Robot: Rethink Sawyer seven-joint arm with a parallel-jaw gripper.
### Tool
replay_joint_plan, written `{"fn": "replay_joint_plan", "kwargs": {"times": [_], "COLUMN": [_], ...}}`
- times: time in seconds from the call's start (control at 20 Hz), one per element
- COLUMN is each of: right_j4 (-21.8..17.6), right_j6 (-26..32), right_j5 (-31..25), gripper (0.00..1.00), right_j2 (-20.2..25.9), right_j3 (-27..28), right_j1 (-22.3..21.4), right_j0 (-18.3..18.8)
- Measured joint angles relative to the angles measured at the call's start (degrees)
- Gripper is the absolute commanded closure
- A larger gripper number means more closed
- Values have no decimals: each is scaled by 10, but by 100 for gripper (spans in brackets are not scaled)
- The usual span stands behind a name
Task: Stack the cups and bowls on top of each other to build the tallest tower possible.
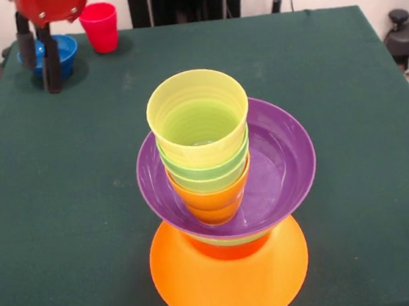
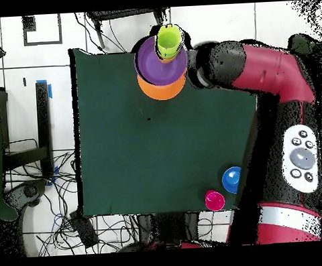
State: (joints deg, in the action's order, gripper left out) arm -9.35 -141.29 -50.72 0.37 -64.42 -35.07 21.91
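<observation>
The tower stands near the table's front edge in the front view. Its base is the large orange bowl (image 1: 231,286), upside down. A small red-orange bowl (image 1: 229,248) sits on it, then a thin green rim, then the purple bowl (image 1: 276,163), upright. Nested cups stand in the purple bowl: orange (image 1: 213,196), two green (image 1: 208,169) and pale yellow on top (image 1: 198,109). The tower also shows in the overhead view (image 2: 161,63). The blue bowl (image 1: 66,54) and the red cup (image 1: 100,26) stand at the far left corner. My gripper (image 1: 40,72) is open high above the table, its fingers in front of the blue bowl in the front view.
The green cloth table (image 1: 347,107) is bare around the tower. In the overhead view my red arm (image 2: 267,66) reaches past the tower's right side and covers part of the blue bowl (image 2: 231,180); the red cup (image 2: 215,200) lies beside it.
</observation>
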Motion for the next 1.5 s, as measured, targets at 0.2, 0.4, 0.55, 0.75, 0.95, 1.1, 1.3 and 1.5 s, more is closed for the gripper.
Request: {"fn": "replay_joint_plan", "kwargs": {"times": [0.2,0.4,0.55,0.75,0.95,1.1,1.3,1.5], "right_j4": [-1,-2,-8,-16,-28,-36,-55,-79], "right_j6": [13,24,25,25,25,25,25,25], "right_j5": [25,41,48,49,56,65,93,127], "gripper": [0,0,0,0,0,0,0,0], "right_j2": [2,3,4,5,12,17,29,44], "right_j3": [-59,-118,-169,-213,-253,-269,-288,-296], "right_j1": [-12,-27,-44,-59,-68,-69,-69,-57], "right_j0": [25,47,64,79,102,118,151,184]}}
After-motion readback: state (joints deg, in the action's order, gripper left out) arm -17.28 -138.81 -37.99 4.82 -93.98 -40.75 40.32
